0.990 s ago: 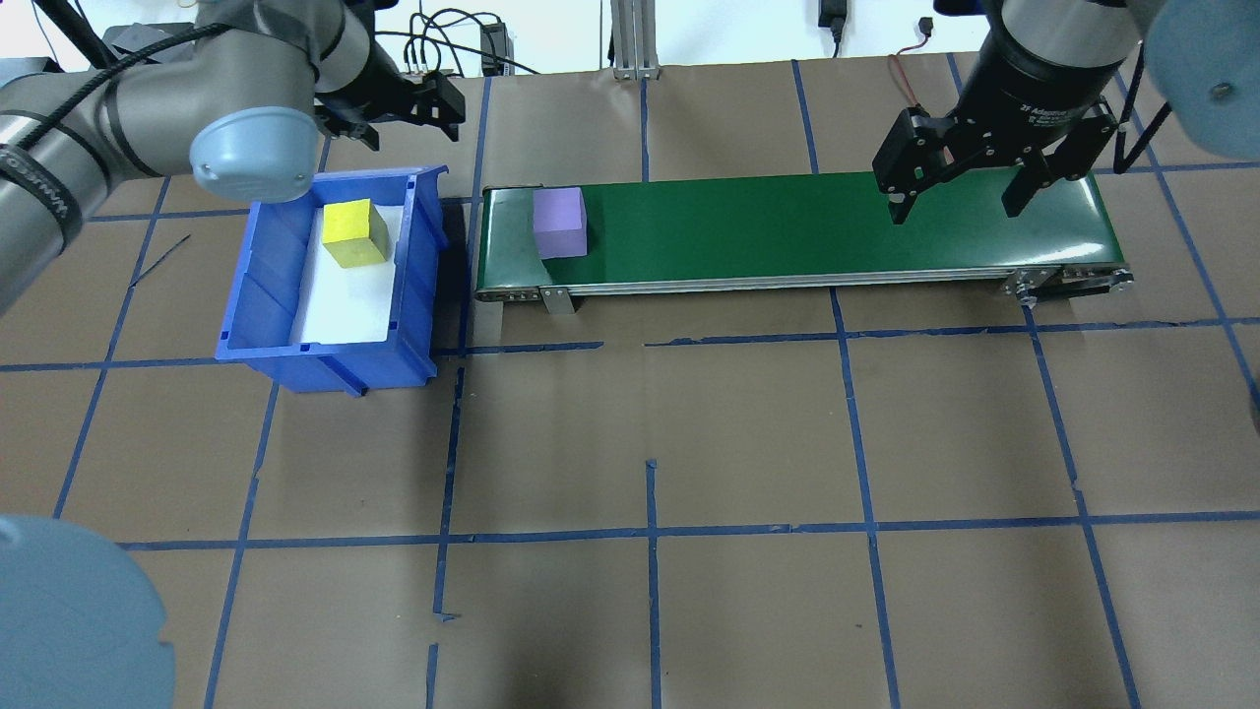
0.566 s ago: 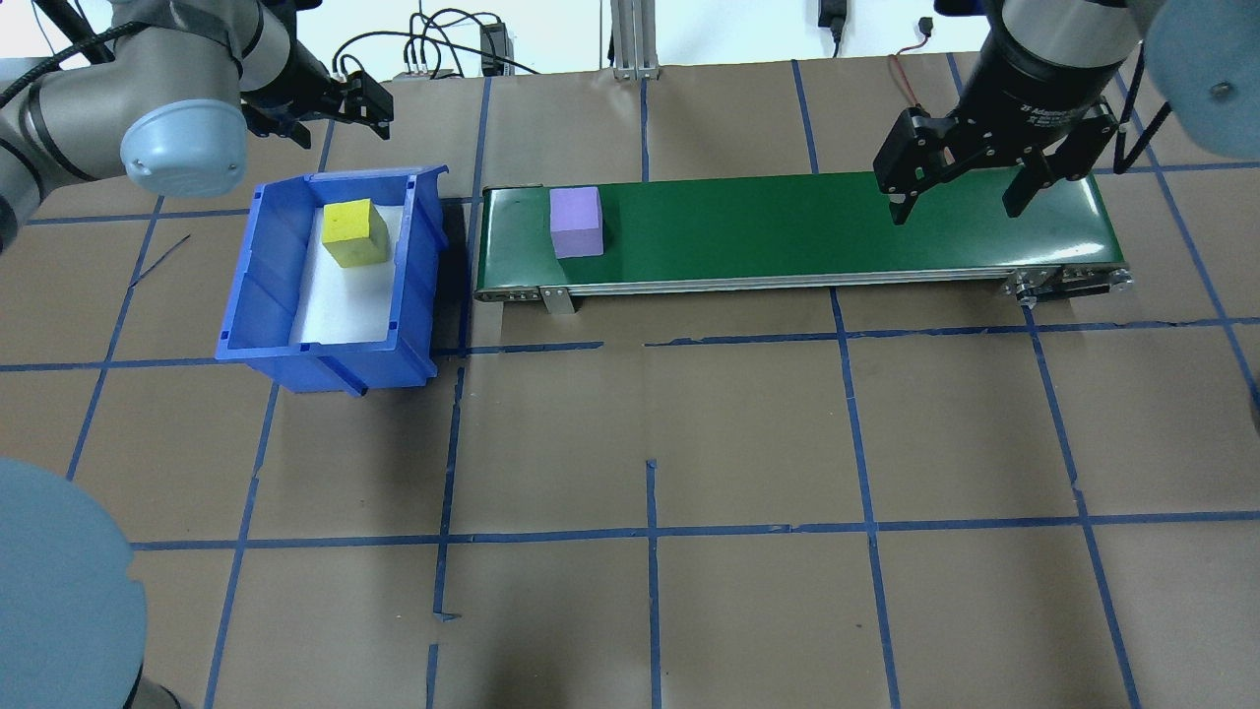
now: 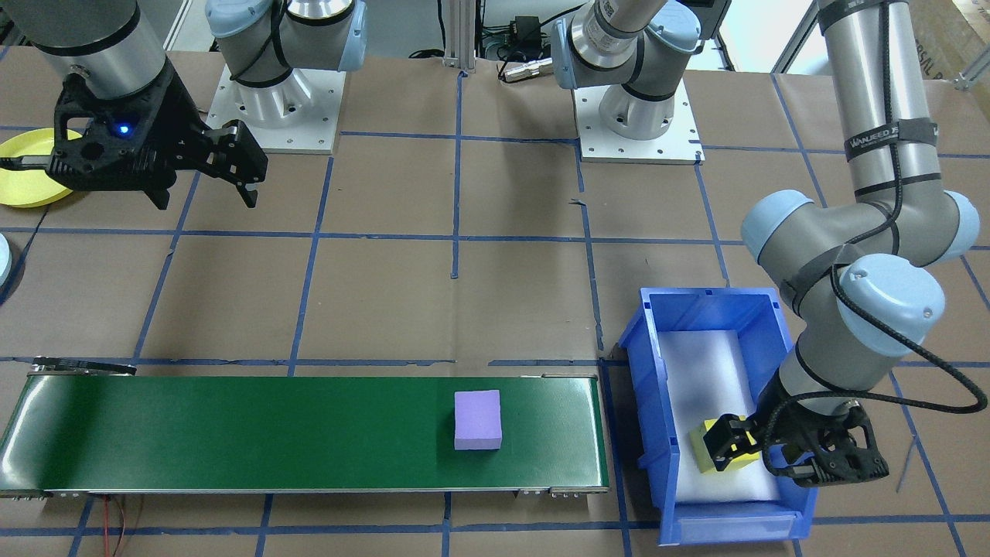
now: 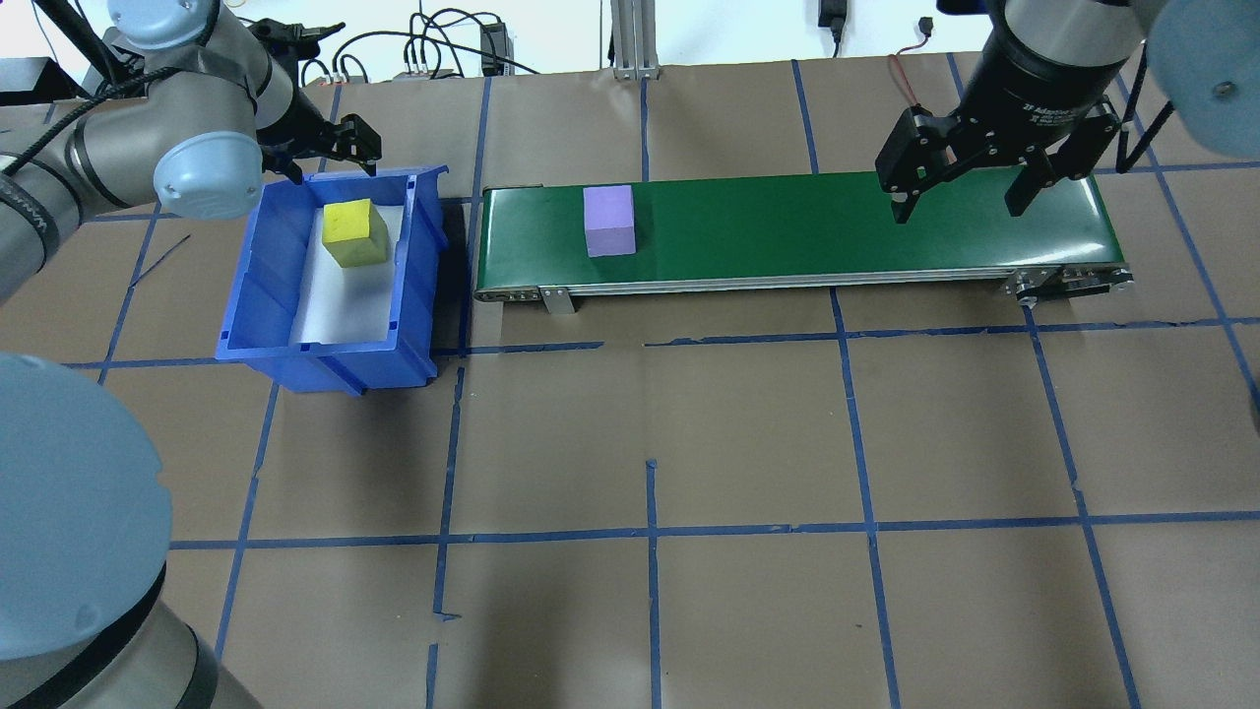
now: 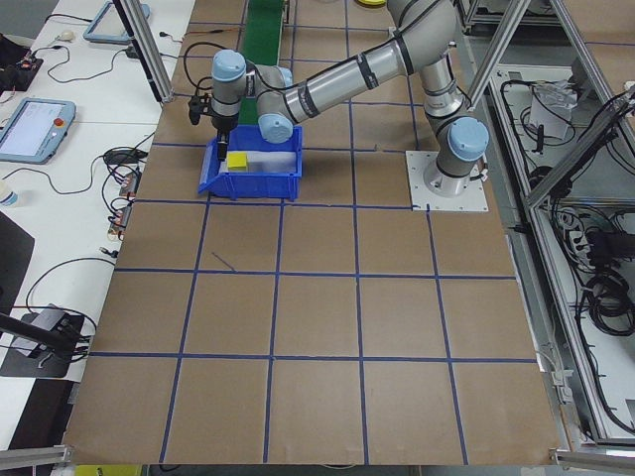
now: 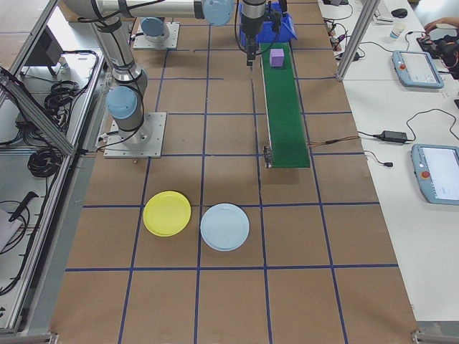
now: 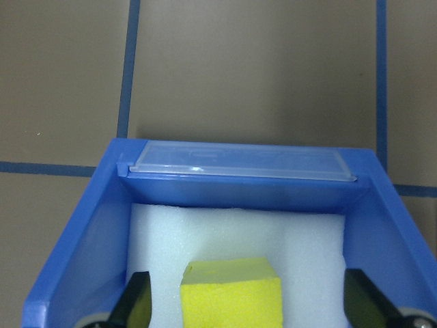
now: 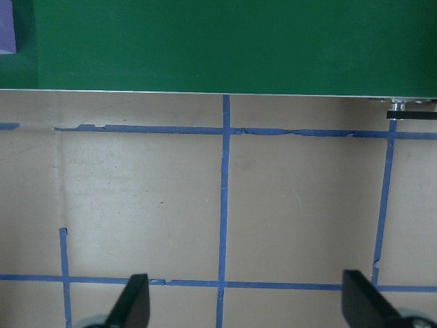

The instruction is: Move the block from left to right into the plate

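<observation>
- While the left gripper (image 4: 330, 148) hangs over the far end of the blue bin (image 4: 258, 258), its fingers (image 7: 134, 307) stand wide apart with nothing between them; in the left wrist view the yellow block (image 7: 232, 292) sits centred in the gap, touched by neither finger
- That yellow block (image 4: 356, 232) rests on the white foam liner (image 4: 340, 300) in the bin's far half; in the front-facing view the left gripper (image 3: 735, 456) partly covers it (image 3: 708, 449)
- Just right of the bin lies the green conveyor belt (image 4: 837, 222); a purple block (image 4: 608, 221) stands on its left end, apart from both grippers; the same purple block (image 3: 477, 419) shows on the belt in the front-facing view
- Toward the belt's right end, off its near side, hangs the right gripper (image 4: 965, 192); its jaws are spread wide and hold nothing; its wrist view shows only brown paper, blue tape lines and the belt's edge between the fingers (image 8: 133, 304)
- Beyond the conveyor's right end lies the yellow plate (image 6: 167, 213), with no block on it; a pale blue plate (image 6: 224, 226) lies just beside it; in the front-facing view the right gripper (image 3: 209, 189) hides part of the yellow plate (image 3: 19, 189)
</observation>
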